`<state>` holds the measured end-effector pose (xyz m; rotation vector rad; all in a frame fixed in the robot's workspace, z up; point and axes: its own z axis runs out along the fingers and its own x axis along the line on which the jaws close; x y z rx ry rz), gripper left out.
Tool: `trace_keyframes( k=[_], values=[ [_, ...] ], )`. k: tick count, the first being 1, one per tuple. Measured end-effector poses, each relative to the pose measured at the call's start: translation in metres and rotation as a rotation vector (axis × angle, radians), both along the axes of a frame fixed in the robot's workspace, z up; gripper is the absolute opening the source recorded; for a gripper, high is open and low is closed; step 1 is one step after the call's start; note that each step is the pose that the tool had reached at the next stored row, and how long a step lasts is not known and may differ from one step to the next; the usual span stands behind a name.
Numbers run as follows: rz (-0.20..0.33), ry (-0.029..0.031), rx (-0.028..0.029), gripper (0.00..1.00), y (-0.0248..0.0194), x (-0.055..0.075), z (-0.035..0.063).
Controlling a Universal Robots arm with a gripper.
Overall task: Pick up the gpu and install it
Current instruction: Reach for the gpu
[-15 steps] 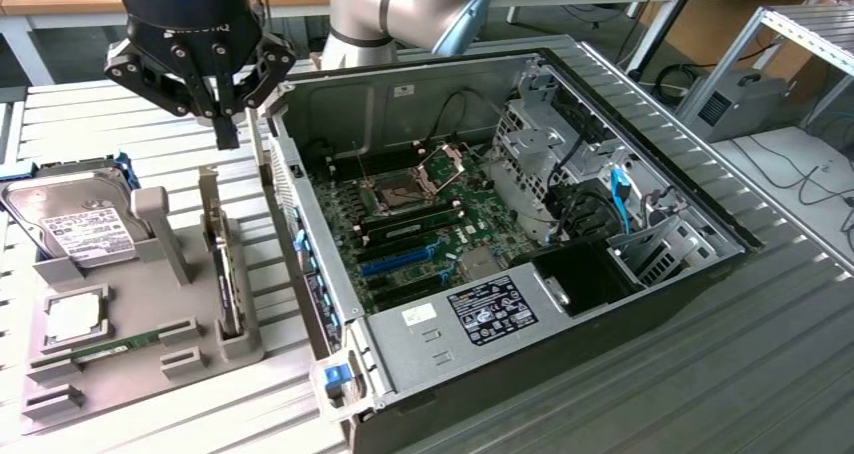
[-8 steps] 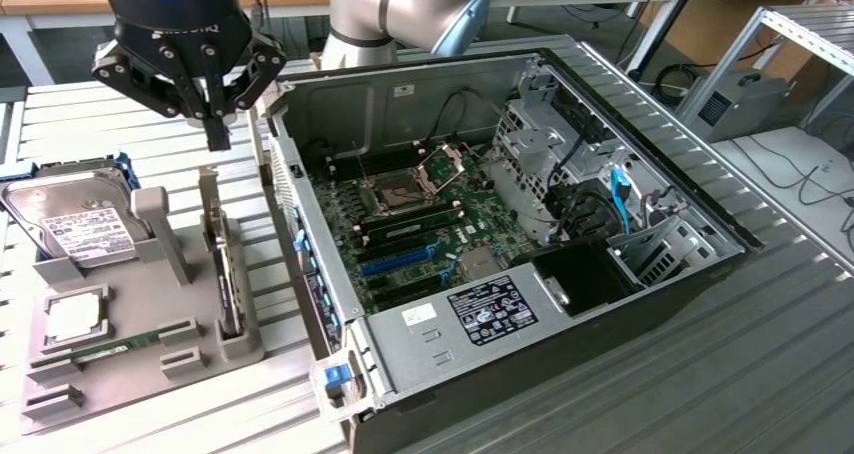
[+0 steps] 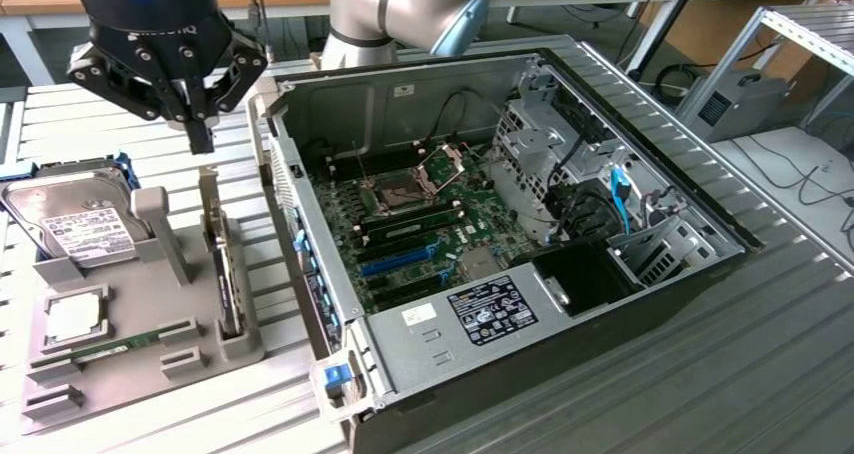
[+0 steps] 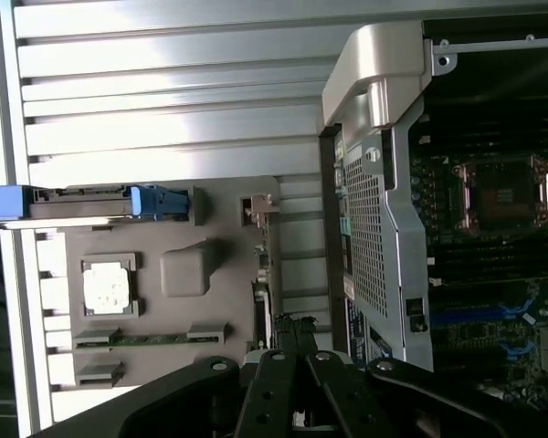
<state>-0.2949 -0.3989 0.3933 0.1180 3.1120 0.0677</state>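
Note:
The gpu (image 3: 222, 264) stands on edge in a slot of the grey holder tray (image 3: 147, 324), its silver bracket end uppermost. In the wrist view the gpu (image 4: 263, 274) is a thin edge-on strip running toward my fingers. My black gripper (image 3: 200, 139) hangs a little above the card's bracket end, fingers pointing down, shut with nothing between them. The gripper (image 4: 290, 339) has its tips pressed together over the card's line. To the exterior view's right lies the open computer case (image 3: 641, 154), with its motherboard (image 3: 414, 234) and a blue slot (image 3: 395, 263) exposed.
The tray also carries a silver hard drive (image 3: 78, 224), a CPU (image 3: 74, 316) and a RAM stick (image 3: 118, 351). The case wall (image 4: 384, 201) rises right beside the tray. A drive cage (image 3: 547, 164) and cables fill the case's far side. The slatted metal table (image 3: 747, 374) extends beyond.

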Motion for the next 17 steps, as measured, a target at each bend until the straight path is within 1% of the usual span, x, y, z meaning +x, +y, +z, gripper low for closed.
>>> trace_keyframes(
  k=[1,5,8,10,13,17],
  values=[
    [0.000,0.0000,0.0000,0.11,0.0000,-0.002,0.0000],
    [0.000,0.0000,0.0000,0.11,0.0000,-0.004,0.0000],
    [0.000,0.0002,0.0000,0.11,-0.0012,-0.005,0.0000],
    [0.000,0.0001,0.0000,0.11,-0.0032,-0.006,0.0000],
    [0.000,0.0001,0.0000,0.11,-0.0084,-0.008,0.0000],
    [0.000,0.0001,-0.0001,0.11,-0.0126,-0.011,0.0001]
  ],
)
